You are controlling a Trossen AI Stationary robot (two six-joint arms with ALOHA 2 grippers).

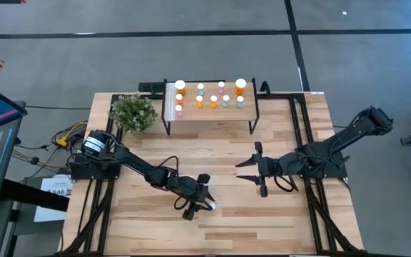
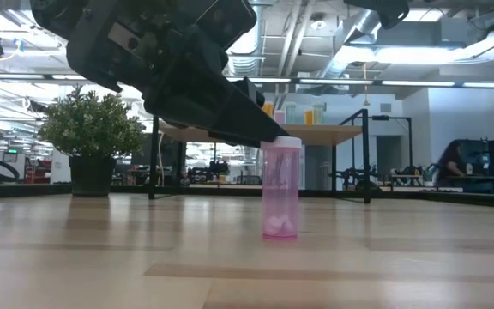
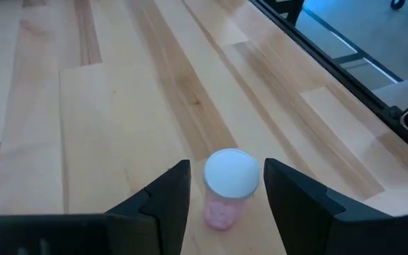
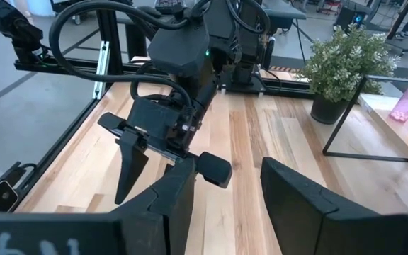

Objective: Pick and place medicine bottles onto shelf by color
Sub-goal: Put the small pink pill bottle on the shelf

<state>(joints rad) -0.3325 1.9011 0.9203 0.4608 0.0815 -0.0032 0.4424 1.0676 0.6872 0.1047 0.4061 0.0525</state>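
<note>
Pink bottle [image 3: 229,185] stands upright near the table's front, between the left gripper's [image 3: 225,190] parted fingers, ungrasped. Judged light, rigid, slippery; grip the body below the cap. Right gripper [image 1: 257,170] waits, fingers parted, empty.

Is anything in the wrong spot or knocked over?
One pink bottle stands alone on the table, far from the others on the shelf. It is upright, not spilled. The left tool is open around its cap. Nothing else stands out.
</note>
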